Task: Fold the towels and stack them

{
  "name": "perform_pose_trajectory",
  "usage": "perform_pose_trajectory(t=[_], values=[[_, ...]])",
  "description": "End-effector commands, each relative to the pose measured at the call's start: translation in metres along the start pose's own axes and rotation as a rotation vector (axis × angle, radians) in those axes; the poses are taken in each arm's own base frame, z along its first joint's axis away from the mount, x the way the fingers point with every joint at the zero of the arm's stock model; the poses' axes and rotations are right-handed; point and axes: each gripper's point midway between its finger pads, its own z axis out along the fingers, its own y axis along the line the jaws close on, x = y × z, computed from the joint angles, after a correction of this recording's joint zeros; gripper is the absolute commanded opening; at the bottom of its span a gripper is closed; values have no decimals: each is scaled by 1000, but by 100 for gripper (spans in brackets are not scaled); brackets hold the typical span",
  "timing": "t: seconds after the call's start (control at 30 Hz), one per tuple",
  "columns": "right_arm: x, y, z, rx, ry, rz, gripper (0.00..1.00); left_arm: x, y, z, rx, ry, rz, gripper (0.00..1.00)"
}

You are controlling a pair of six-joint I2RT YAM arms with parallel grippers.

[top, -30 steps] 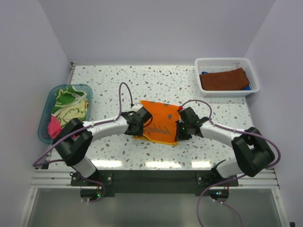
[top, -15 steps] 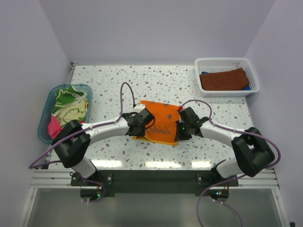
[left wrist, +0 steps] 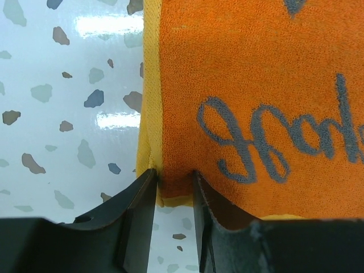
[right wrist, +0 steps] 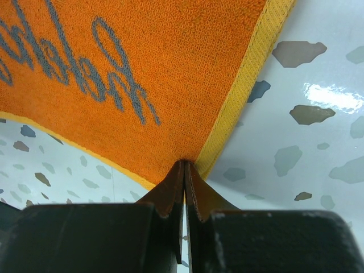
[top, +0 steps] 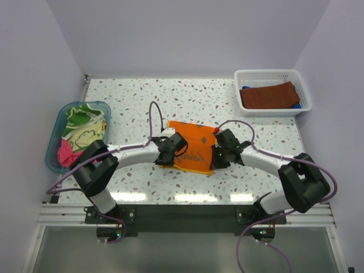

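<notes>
across the speckled table (top: 136,96), the containers sit at opposite ends: a white mesh basket (top: 273,73) at the far right corner and a translucent teal tub (top: 57,128) at the left edge

the basket holds a rust brown towel (top: 267,95) lying flat, with a sliver of a blue towel (top: 296,104) showing under its right end

the tub holds a crumpled green and yellow patterned towel (top: 82,122) filling most of it, and a pink towel (top: 65,152) bunched at its near end

between the two arms, near the middle of the table and well apart from both containers, lies the orange towel (top: 193,145), with grey script lettering and a yellow border

the left gripper (left wrist: 173,179) is at the towel's near left corner; its fingers stand narrowly apart with the corner's edge between them, both touching cloth, but whether they are pressing firmly cannot be told

the right gripper (right wrist: 185,165) is at the near right corner, its fingers pressed together and pinching the tip of that corner, which lies on the table
</notes>
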Motion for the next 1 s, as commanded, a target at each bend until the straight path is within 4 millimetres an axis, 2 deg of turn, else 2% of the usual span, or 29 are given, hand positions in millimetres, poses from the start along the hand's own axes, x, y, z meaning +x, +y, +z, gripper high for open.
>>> perform_pose_trajectory(t=[0.0,0.1,0.17,0.33,0.5,0.6,0.63,0.77,0.9,0.97], values=[[17,-23,8,84,35,-15,3,-3,5,4,-39,-26,-21,37],[18,-23,9,84,37,-13,3,-3,9,5,-63,-24,-14,34],[18,-23,9,82,38,-14,3,-4,14,2,-83,-24,-6,26],[18,-23,8,81,37,-13,3,-21,25,-10,-152,-66,7,16],[18,-24,9,84,38,-13,3,-22,37,-18,-206,-65,22,16],[19,-24,9,87,42,-14,3,-13,39,-15,-205,-34,31,25],[19,-24,9,87,40,-14,3,-10,39,-15,-202,-23,29,32],[17,-25,7,92,36,-18,3,1,40,-20,-168,3,15,41],[10,-21,1,86,15,-23,3,-16,33,-40,-102,-45,-22,44],[8,-21,0,92,15,-29,3,-34,24,-53,-54,-89,-44,44]])
